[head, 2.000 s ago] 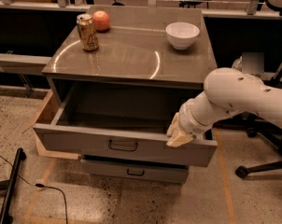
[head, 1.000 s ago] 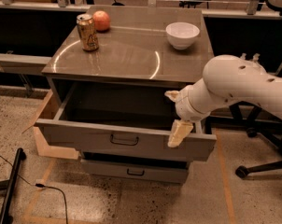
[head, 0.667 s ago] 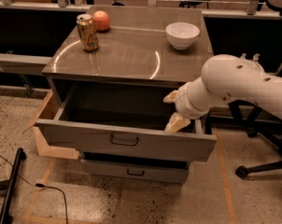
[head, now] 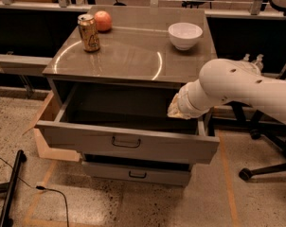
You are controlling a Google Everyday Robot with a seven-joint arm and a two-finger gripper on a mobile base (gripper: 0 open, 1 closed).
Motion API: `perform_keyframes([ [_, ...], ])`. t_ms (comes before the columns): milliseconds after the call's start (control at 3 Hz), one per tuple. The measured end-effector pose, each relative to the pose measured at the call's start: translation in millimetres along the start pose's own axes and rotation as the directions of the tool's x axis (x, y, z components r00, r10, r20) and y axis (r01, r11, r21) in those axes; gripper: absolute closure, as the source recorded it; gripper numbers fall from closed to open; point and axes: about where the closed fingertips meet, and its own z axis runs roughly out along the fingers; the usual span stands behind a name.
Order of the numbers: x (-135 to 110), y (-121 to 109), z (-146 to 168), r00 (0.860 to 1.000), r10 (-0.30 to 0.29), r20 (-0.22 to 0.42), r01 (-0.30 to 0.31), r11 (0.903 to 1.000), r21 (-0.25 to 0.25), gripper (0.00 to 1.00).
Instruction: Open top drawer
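The top drawer [head: 76, 137] — wide grey metal, flat-fronted, with a small black bail handle [head: 126, 142] at its centre — stands pulled well out beneath the glossy grey tabletop [head: 129, 56]. The cream-coloured gripper [head: 177, 109] hangs over the drawer's right side — how far open, I cannot tell.

Setting: laboratory or workshop. Indicators: grey metal drawer cabinet [head: 133, 174], speckled hard floor [head: 147, 207] with tape lines [head: 227, 183], loose cable [head: 62, 197], wheeled chair base [head: 266, 167], dark benches [head: 24, 32] behind. The claw [head: 177, 109] sits over the open top drawer [head: 129, 143], below the tabletop [head: 129, 56] front edge, right end.
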Motion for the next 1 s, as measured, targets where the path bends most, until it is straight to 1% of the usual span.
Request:
perform_keyframes([
  [333, 5.9, 1.7, 16.9, 0.998, -0.018, -0.053, 0.019, 0.9997, 0.015, 1.00],
  [667, 12.1, 7.6, 32.9, 0.993, -0.042, -0.109, 0.044, 0.9989, 0.016, 1.00],
  [1000, 15.5, 16.1, 44.0, 0.990, -0.050, -0.131, 0.049, 0.9988, -0.005, 1.00],
])
